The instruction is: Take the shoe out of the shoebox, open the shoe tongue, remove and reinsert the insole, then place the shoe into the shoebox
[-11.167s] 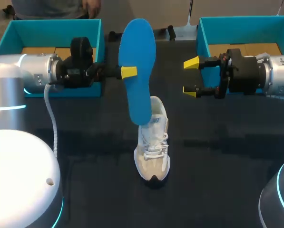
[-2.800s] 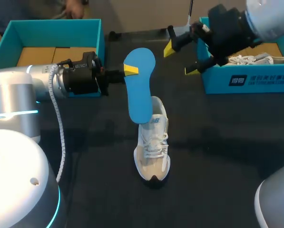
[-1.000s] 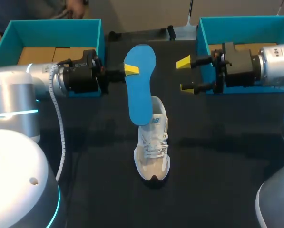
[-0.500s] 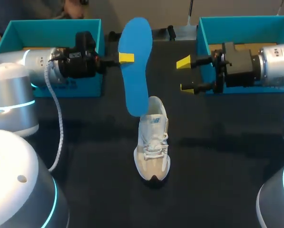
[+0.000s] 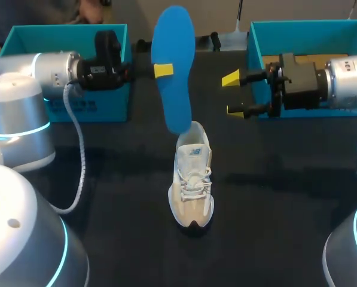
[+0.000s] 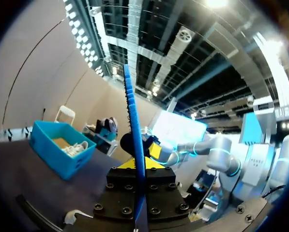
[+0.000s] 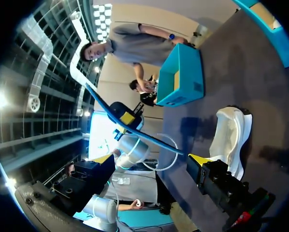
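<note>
L end effector clenched on long blue insole, gripping its left edge abt mid-length. Insole stands near upright; L wrist view has it edge-on betw. the fingers. Its lower tip sits over heel opening of white-and-beige lace-up sneaker; contact can't be told. Sneaker upright on black tabletop, centre, toe near. R end effector released, empty, right of insole, in front of right teal shoebox. Left teal shoebox at far left, behind L arm.

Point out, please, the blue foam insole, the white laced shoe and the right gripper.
blue foam insole (image 5: pixel 175 95): head view, its flat middle.
white laced shoe (image 5: pixel 192 177): head view, its laces.
right gripper (image 5: pixel 232 94): head view, between its yellow tips.
</note>
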